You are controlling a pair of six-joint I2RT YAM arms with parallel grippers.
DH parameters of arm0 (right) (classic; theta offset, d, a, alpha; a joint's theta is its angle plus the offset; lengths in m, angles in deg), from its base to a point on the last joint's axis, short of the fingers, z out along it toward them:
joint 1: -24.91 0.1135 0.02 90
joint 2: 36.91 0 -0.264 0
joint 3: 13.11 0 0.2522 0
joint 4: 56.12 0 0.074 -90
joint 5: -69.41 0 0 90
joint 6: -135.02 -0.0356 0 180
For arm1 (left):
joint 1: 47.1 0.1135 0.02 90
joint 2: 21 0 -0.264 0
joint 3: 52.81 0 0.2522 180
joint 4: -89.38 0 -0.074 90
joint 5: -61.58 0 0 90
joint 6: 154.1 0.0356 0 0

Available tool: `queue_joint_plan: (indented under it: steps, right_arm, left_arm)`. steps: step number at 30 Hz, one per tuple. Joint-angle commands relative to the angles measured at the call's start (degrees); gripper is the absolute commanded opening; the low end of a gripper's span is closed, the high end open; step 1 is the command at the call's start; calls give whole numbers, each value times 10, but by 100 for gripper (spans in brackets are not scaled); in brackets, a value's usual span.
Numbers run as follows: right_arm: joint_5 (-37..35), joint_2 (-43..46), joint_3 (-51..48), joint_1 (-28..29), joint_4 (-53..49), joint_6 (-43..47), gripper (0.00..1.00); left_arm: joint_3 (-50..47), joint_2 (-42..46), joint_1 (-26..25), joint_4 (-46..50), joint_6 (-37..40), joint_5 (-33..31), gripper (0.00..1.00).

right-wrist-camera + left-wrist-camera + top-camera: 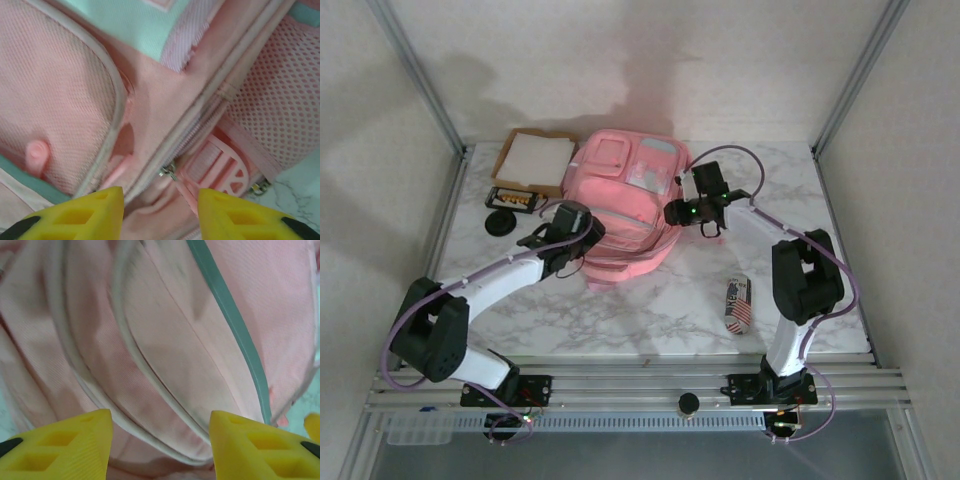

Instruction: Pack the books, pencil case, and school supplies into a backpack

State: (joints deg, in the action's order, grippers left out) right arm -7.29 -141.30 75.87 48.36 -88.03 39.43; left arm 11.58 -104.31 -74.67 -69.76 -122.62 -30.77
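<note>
backpack [620, 205] flat on counter [660, 310], front up, long axis far-to-near | left gripper [160, 415] part open, near-left edge | right gripper [160, 192] part open, right side

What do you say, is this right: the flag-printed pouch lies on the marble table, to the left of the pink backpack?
Not quite. The flag-printed pouch lies on the marble table, but to the right of the pink backpack, as the top external view shows.

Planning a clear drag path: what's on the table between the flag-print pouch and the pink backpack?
Nothing. In the top view, the stretch of marble table between the flag-print pouch and the backpack is bare.
</note>
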Motion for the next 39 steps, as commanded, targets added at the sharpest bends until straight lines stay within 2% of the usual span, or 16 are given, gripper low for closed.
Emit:
queue_joint_plan:
  steps: [1,4,9,11,15,23,29,35,39]
  right_arm:
    - [19,-12,15,-7,-38,70,41]
    - [-3,-39,35,-6,-62,86,45]
    - [10,-56,59,-5,-57,106,40]
    - [13,-65,67,-2,-61,114,35]
    - [1,-91,86,6,-80,125,33]
    - [-39,-97,57,13,-84,136,31]
    - [-101,-92,40,18,-91,146,24]
    - [-119,-93,50,40,-76,162,5]
    - [-109,-70,38,47,-38,164,0]
  left_arm:
    - [-10,1,11,-11,-3,-8,55]
    - [-8,-7,14,-11,2,-1,56]
    - [-24,-7,24,-9,-15,-14,57]
    - [-32,-8,33,-18,-20,-9,57]
    - [-32,-20,50,-14,-24,-14,57]
    - [-32,-38,71,-17,-14,-20,57]
    - [-27,-60,88,-20,-6,-29,55]
    - [-6,-89,101,-26,16,-27,55]
    - [8,-86,112,-21,39,-24,56]
